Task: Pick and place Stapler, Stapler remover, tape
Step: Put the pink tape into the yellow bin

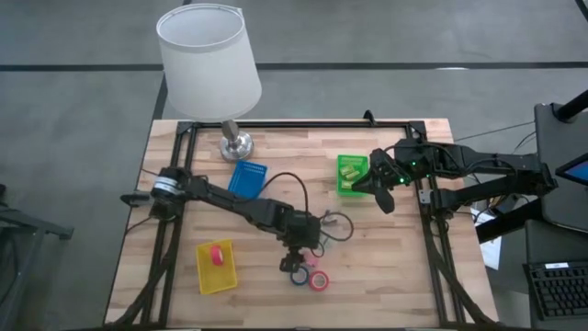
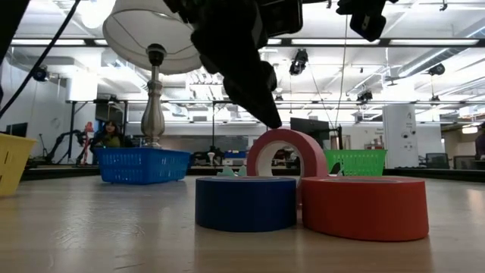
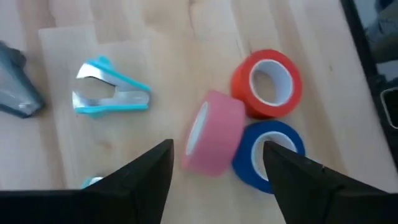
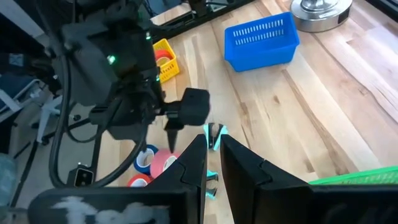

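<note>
Three tape rolls sit together near the table's front edge. A red roll (image 3: 267, 84) and a blue roll (image 3: 268, 152) lie flat, and a pink roll (image 3: 211, 134) stands on its rim, leaning on the blue one. My left gripper (image 3: 217, 171) hangs open just above the pink roll, one finger on either side of it, clear in the left wrist view. A light-blue stapler remover (image 3: 112, 96) lies on the wood beyond the rolls. Beside it is a grey thing (image 3: 15, 93), cut off by the picture's edge; whether it is the stapler I cannot tell. My right gripper (image 1: 381, 188) waits shut beside the green tray (image 1: 351, 187), holding nothing.
A yellow tray (image 1: 220, 280) with a red roll in it sits at the front left. A blue basket (image 1: 246, 177) and a lamp base (image 1: 235, 145) stand at the back. Bare wood lies between the rolls and the right frame rail (image 1: 432, 248).
</note>
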Motion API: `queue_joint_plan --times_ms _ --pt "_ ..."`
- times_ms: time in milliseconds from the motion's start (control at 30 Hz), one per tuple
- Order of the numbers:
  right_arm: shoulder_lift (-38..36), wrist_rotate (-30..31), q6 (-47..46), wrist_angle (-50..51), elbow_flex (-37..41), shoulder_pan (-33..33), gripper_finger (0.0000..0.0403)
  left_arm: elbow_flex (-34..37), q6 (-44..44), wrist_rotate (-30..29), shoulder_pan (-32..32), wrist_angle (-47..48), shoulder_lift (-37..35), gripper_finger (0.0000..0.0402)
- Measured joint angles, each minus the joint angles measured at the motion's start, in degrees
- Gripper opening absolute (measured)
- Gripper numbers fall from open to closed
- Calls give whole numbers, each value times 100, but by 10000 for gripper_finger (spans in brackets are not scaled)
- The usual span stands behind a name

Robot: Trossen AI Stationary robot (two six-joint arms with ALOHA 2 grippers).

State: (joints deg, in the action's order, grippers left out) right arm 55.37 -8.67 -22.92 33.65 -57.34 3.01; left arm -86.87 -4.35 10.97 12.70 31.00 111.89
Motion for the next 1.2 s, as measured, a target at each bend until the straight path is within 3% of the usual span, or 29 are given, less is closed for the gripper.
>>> queue_joint_plan --times_ms 467,567,767,867,1000,1200 --pt "-2 28 42 -3 4 0 43 4 241 -103 91 -420 393 240" --pt "-2 90 39 -3 4 0 44 4 220 -77 93 -419 390 210" --pt "-2 136 39 -4 4 0 43 0 340 224 97 -455 463 114" --pt "-2 136 34 -4 4 0 44 0 300 283 97 -457 480 103" --pt "-4 136 -26 -5 4 0 43 0 -287 316 92 -374 432 103" --pt "-3 282 -19 -179 4 0 43 11 -2148 322 14 254 81 111"
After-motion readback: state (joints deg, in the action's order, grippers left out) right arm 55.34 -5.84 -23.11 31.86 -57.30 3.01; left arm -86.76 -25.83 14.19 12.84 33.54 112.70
